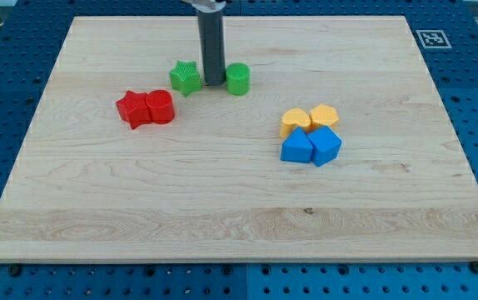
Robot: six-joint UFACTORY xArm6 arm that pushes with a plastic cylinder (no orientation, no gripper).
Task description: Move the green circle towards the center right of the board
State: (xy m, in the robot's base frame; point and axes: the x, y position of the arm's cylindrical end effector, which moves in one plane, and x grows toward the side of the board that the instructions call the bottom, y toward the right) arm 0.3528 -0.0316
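Note:
The green circle (237,79) stands on the wooden board (239,217) in the upper middle. My tip (213,82) rests on the board right at the circle's left side, between it and the green star (186,77). The dark rod rises straight up out of the view's top.
A red star (133,109) and a red cylinder (161,107) touch at the view's left. Two yellow blocks (295,122) (324,116) and two blue blocks (297,148) (326,145) cluster at the center right. A marker tag (429,37) sits at the board's top right corner.

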